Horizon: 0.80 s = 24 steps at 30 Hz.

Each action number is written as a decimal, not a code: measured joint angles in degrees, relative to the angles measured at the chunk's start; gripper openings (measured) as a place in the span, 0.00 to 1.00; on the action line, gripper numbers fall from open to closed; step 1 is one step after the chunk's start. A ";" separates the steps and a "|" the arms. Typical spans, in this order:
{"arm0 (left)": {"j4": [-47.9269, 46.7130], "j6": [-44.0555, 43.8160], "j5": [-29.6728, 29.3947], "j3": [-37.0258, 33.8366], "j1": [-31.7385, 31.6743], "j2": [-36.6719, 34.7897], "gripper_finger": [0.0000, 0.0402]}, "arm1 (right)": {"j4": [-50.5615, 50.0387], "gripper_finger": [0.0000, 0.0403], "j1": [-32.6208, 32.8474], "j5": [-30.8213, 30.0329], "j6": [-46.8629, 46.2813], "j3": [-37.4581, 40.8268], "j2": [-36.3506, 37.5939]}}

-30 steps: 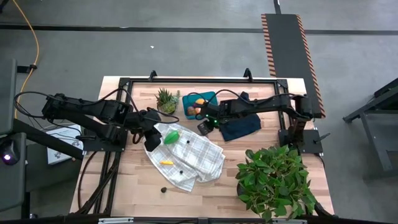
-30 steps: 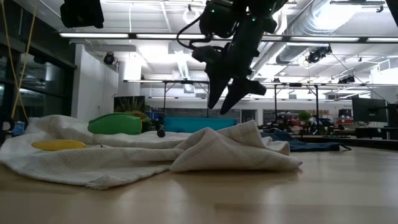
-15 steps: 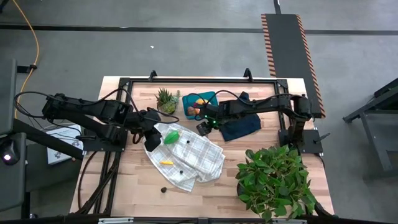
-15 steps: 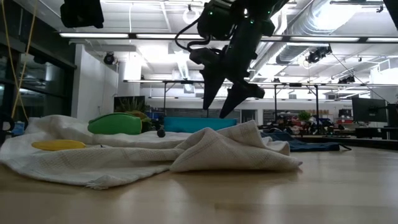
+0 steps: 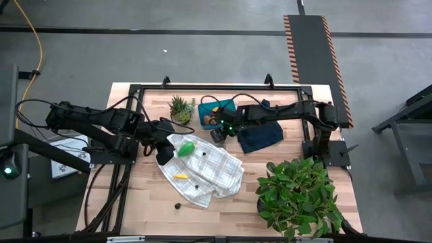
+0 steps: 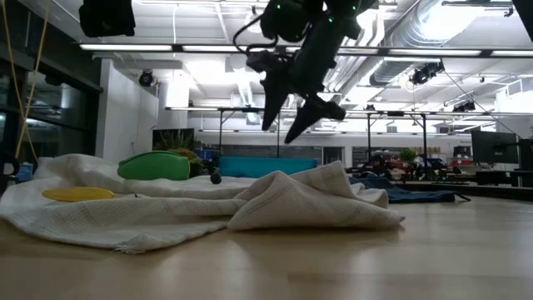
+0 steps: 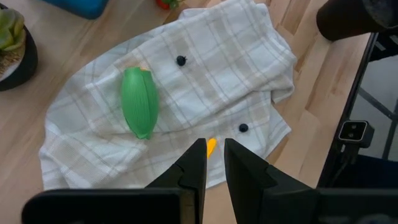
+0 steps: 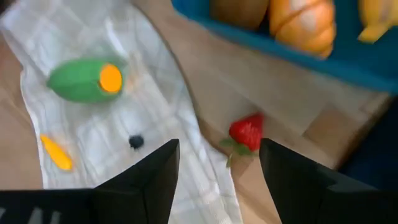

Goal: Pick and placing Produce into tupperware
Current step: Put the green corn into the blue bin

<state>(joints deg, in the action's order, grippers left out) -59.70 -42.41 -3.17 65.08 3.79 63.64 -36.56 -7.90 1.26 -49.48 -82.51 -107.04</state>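
Right hand (image 5: pixel 217 131) lifted beside tupperware (image 5: pixel 217 111).

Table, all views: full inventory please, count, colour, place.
tupperware: 1, teal-blue, far side of table, holds a brown piece, an orange piece and a yellow piece
strawberry: 1, red, on bare wood between tupperware and towel
green vegetable: 1, green with orange end, on towel
yellow piece: 1, on towel
dark berries: at least 3, two on towel, one on wood near the front edge
towel: 1, white checked, table centre
navy cloth: 1, beside tupperware
small potted plant: 1, green, left of tupperware
big leafy plant: 1, near right corner
left pincer: narrowly parted, empty, above towel
right pincer: open, empty, above strawberry
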 joint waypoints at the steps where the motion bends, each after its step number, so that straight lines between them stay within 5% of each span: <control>1: -0.03 0.29 0.19 0.00 0.00 0.00 0.12 | -0.61 0.53 -0.03 -0.79 0.06 -0.91 0.00; 14: -1.40 13.79 -2.33 0.00 -0.02 0.00 0.14 | -10.47 0.53 0.07 -2.20 3.55 -6.76 -4.04; 24: -2.22 21.63 -7.22 -0.02 -0.04 4.45 0.45 | -20.02 0.53 1.75 -2.27 6.84 -6.76 -4.04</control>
<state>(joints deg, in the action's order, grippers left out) -61.92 -20.78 -10.39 65.06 3.75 68.09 -56.58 -6.15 -1.00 -42.64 -89.27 -111.09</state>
